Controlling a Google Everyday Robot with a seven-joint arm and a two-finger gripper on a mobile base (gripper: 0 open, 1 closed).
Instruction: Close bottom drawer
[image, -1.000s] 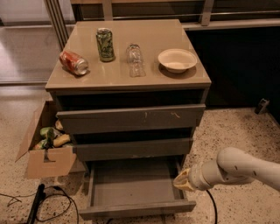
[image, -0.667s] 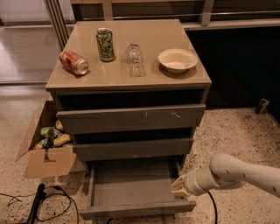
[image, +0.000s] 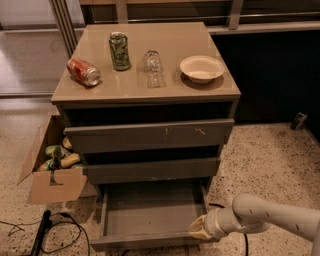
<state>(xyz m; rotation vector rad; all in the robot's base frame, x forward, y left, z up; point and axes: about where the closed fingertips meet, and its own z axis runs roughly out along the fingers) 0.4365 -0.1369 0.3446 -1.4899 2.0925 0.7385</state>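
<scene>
The bottom drawer (image: 150, 210) of the grey-brown cabinet stands pulled out, its flat grey inside bare; its plain front panel (image: 145, 242) runs along the lower edge of the view. My gripper (image: 197, 229) comes in from the right on a pale arm (image: 270, 220) and sits at the drawer's front right corner, against or just beside the front panel. Above it are the mid-width drawer front (image: 152, 170) and the widest drawer front (image: 150, 134) with pale scratch marks.
On the cabinet top (image: 145, 87) are a red can lying on its side (image: 83, 71), an upright green can (image: 119, 50), a clear bottle lying down (image: 153, 68) and a white bowl (image: 201, 68). An open cardboard box (image: 52, 167) with items stands left. Black cables (image: 45, 232) lie on the floor.
My gripper has moved down and a little left, from beside the drawer's right side to its front right corner. The drawer stays pulled out about as far.
</scene>
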